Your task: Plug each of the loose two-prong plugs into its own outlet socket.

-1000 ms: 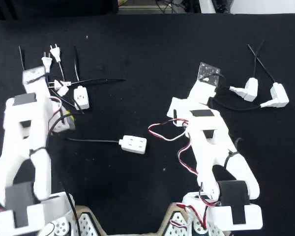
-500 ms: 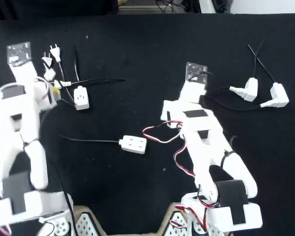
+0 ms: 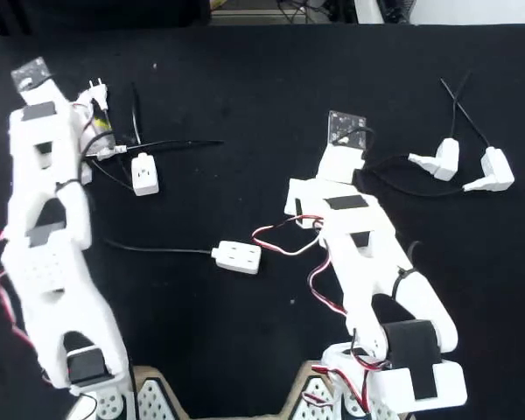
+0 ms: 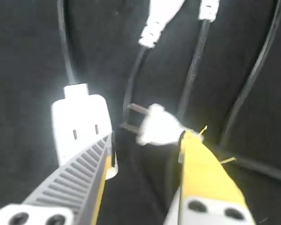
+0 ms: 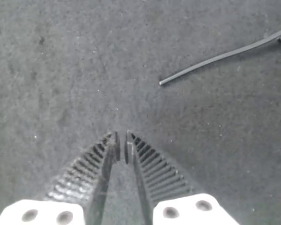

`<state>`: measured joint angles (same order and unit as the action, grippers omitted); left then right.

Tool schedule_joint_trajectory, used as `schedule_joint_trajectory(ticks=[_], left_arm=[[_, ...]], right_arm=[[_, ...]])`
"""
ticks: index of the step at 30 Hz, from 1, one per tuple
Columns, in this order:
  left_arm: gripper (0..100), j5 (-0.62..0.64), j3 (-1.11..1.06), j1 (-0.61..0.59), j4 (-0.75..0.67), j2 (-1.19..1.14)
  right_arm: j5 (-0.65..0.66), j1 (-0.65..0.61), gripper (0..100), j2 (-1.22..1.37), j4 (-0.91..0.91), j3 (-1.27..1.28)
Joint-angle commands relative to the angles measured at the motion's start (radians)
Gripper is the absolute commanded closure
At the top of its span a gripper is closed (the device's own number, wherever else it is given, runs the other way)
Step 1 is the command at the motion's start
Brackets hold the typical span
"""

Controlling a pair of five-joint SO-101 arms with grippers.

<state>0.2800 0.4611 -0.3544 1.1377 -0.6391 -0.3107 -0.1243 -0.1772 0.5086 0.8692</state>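
Beneath my left gripper (image 4: 145, 137) lay black cloth (image 4: 28, 47), jaws spread, white plug (image 4: 159, 125) just ahead, right gripper (image 5: 121, 140) clenched above that cloth.

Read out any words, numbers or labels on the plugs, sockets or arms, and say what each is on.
None can be read. The socket block and the plug in the left wrist view look plain white, with no print; the power strip in the high view is too small to tell.
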Motion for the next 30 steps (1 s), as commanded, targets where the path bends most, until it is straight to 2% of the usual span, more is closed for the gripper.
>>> schedule_joint_trajectory(ticks=[1,6,13,19,23,30], left_arm=[[76,0.170,0.343,0.054,0.158,-0.141],[76,0.232,0.616,0.087,0.272,-0.307],[76,0.275,0.843,0.073,0.298,-0.520],[76,0.273,1.027,0.071,0.422,-0.568],[77,0.273,1.110,0.070,0.457,-0.585],[92,0.273,1.122,0.071,0.451,-0.664]], right_arm=[[0.011,-0.015,98.7,-0.054,0.003,-0.054],[0.011,-0.015,98.7,-0.054,0.003,-0.054],[0.011,-0.017,98.7,-0.054,0.005,-0.054],[0.011,-0.017,98.7,-0.054,0.005,-0.056],[0.011,-0.017,98.7,-0.054,0.005,-0.056],[0.011,-0.017,98.7,-0.054,0.005,-0.056]])
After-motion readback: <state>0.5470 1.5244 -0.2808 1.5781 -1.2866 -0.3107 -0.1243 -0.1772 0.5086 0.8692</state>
